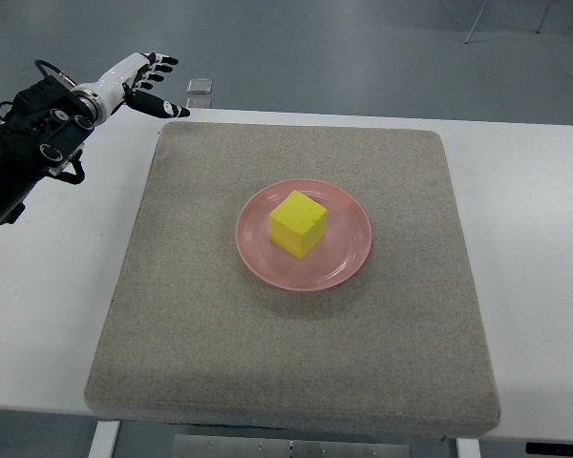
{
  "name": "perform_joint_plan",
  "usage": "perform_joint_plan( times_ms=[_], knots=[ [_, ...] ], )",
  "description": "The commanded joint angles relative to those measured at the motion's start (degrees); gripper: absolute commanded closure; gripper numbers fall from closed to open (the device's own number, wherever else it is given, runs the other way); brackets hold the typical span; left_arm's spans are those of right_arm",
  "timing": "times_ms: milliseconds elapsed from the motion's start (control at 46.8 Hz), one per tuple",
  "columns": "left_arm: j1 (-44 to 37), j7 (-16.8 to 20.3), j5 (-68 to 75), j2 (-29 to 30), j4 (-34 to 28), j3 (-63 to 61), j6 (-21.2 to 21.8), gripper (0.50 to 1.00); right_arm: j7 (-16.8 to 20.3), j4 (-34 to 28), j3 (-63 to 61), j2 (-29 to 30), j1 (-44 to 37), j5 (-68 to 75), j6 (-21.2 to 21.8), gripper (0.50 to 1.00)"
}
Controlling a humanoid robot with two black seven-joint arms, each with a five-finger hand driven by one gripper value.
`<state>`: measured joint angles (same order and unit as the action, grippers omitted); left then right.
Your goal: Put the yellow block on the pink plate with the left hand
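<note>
While yellow block (298, 222) sits on pink plate (304, 235), left hand (138, 81) hovers open, empty.

A yellow block (298, 223) sits on a pink plate (349, 258), slightly left of the plate's middle, one corner turned toward the near edge. The plate rests near the centre of a grey mat (191, 324) that covers most of the white worktop (535, 248). The left robot hand (145, 81) hangs above the worktop's far left corner, well apart from the plate, fingers spread and holding nothing. Beyond the far edge, a small silver object (201, 87) lies on the floor (363, 48).
</note>
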<state>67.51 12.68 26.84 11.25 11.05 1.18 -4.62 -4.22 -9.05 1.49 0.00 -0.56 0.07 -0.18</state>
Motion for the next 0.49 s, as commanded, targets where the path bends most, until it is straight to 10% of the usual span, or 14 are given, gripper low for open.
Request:
perform_joint_plan(
  times_ms=[0,470],
  knots=[
    [0.0,0.0,-4.8,-0.1,0.4,0.1,0.1,0.581,0.0,0.0,0.0,0.0,0.0,0.0,0.0,0.576],
    [-3.4,1.8,-23.9,-0.9,0.5,16.7,-7.9,0.572,0.0,0.0,0.0,0.0,0.0,-0.1,0.0,0.576]
  ],
)
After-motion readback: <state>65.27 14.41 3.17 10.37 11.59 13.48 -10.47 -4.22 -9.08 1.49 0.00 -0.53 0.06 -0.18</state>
